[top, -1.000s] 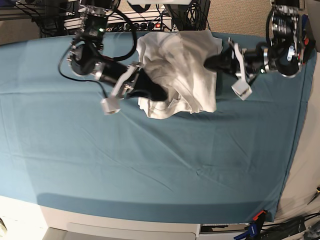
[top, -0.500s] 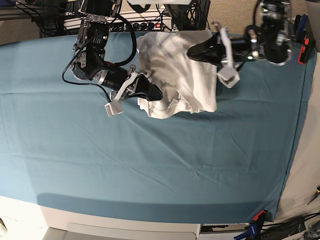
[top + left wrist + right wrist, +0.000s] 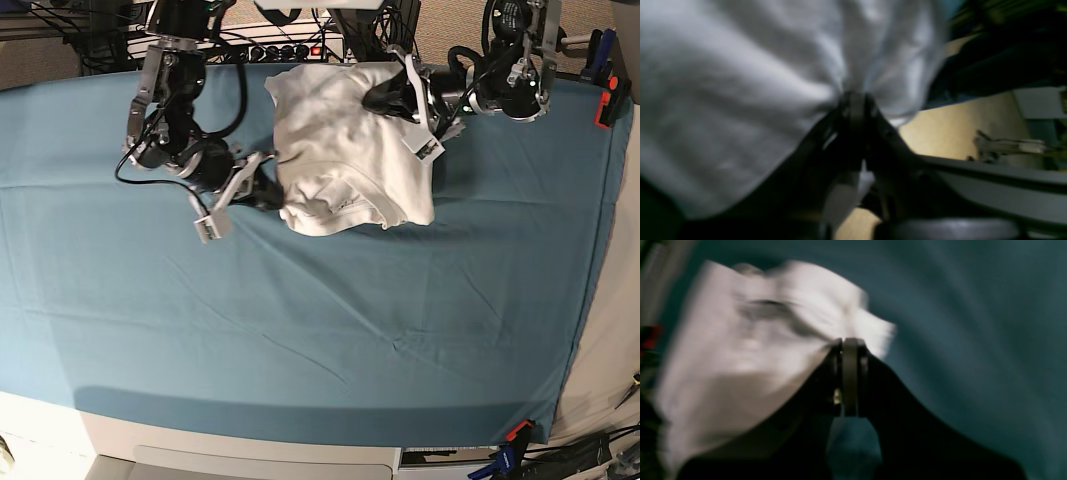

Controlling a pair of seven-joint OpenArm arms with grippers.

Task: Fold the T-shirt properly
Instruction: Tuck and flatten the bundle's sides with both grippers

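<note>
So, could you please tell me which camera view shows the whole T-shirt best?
The base view: the white T-shirt lies bunched on the teal table cloth, its full outline visible. The left wrist view shows only blurred fabric behind the empty left pincer; the right wrist view shows a blurred edge beside the empty right pincer.

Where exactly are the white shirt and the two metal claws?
T-shirt (image 3: 345,150), base view, middle of the bunched white cloth.
left gripper (image 3: 853,100), left wrist view, fingertips shut and empty over the cloth.
right gripper (image 3: 849,343), right wrist view, fingertips shut and empty by the shirt's edge.
</note>
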